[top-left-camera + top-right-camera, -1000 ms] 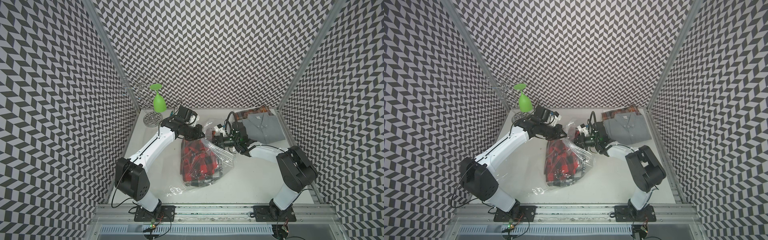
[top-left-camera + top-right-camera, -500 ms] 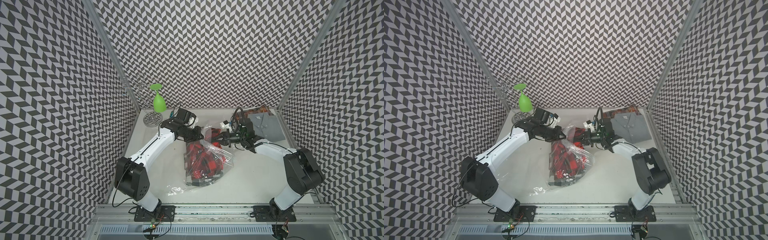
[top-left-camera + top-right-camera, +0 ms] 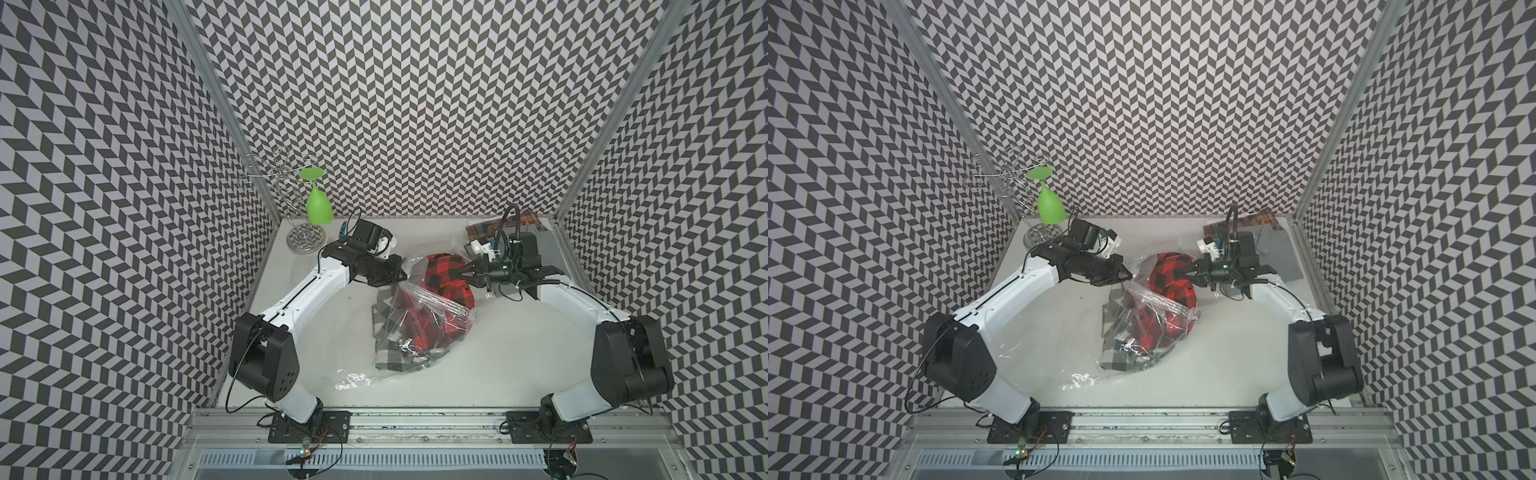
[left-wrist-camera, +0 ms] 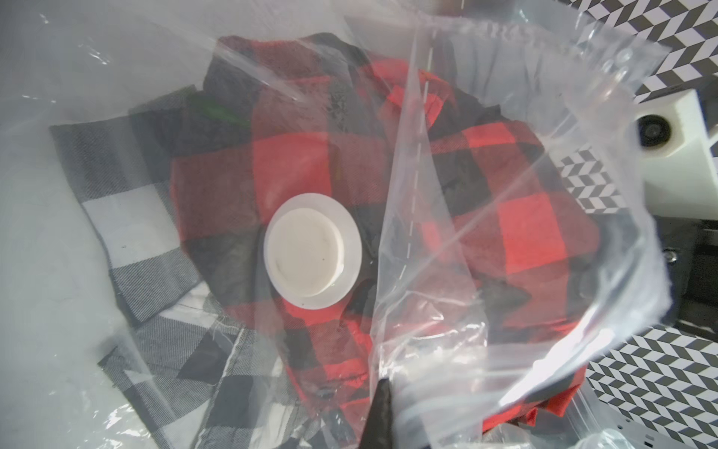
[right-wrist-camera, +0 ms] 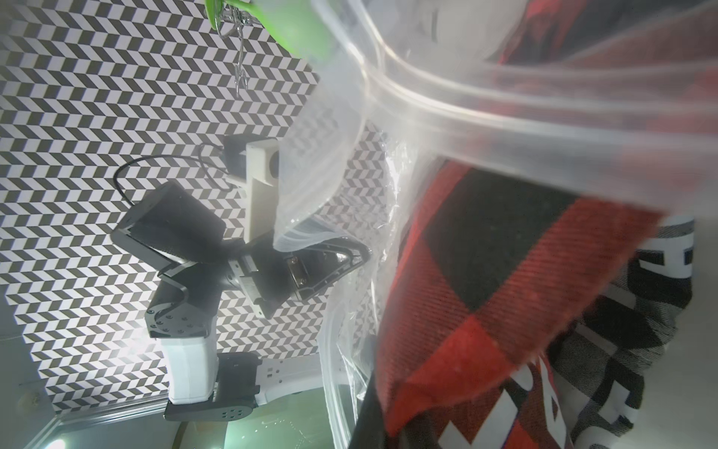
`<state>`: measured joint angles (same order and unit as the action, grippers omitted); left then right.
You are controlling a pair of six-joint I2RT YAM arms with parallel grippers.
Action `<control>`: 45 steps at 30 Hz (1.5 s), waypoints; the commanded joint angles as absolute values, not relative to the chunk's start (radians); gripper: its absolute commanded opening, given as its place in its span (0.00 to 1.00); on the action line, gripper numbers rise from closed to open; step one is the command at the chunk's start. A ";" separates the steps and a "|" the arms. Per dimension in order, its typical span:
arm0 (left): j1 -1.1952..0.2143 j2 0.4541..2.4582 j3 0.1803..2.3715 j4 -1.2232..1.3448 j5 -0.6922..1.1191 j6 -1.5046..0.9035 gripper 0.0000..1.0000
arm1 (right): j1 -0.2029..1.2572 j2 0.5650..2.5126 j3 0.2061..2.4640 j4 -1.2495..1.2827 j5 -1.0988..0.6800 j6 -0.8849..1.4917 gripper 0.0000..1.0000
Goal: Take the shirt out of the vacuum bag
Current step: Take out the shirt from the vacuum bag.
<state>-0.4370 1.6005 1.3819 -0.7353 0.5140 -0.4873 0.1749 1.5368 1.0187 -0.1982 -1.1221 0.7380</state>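
The vacuum bag [image 3: 419,320] is clear crinkly plastic and lies mid-table in both top views. Its round white valve cap [image 4: 312,250] faces the left wrist view. A red-and-black plaid shirt [image 3: 442,266] bulges from the bag's far, open end. A grey-and-white plaid garment [image 3: 390,359] lies lower inside. My left gripper [image 3: 405,272] is shut on the bag's edge on the left side of the mouth [image 3: 1130,275]. My right gripper [image 3: 463,272] is shut on the red shirt [image 5: 485,291] from the right side [image 3: 1179,274]. Plastic hides much of the left fingers [image 4: 382,408].
A green glass [image 3: 319,203] hangs upside down on a wire rack [image 3: 305,241] at the back left. Folded clothes [image 3: 550,249] lie at the back right, behind the right arm. Patterned walls close in three sides.
My right gripper has moved right and slightly back, drawing the red shirt's upper part up through the bag's mouth. The left gripper has kept its hold on the bag's edge and shifted little.
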 commanded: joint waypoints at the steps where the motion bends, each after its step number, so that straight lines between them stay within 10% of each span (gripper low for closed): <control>1: -0.428 1.596 1.371 -0.729 0.519 -0.467 0.00 | 0.142 1.506 1.062 -0.365 -1.101 0.525 0.00; 8: -0.429 1.596 1.421 -0.694 0.580 -0.502 0.89 | 0.120 1.543 0.991 -0.524 -0.987 0.351 0.00; 10: -0.428 1.585 1.441 -0.699 0.576 -0.513 0.99 | 0.119 1.541 0.948 -0.481 -0.991 0.363 0.00; 21: -0.264 1.507 1.169 -0.651 0.420 -0.563 0.95 | 0.153 1.590 0.786 -0.269 -0.996 0.440 0.00; 31: -0.251 1.552 1.025 -0.531 0.355 -0.566 0.38 | 0.162 1.647 0.770 -0.242 -0.990 0.413 0.00; 45: -0.263 1.703 1.027 -0.485 0.331 -0.526 0.11 | 0.218 1.787 0.872 -0.164 -0.999 0.456 0.00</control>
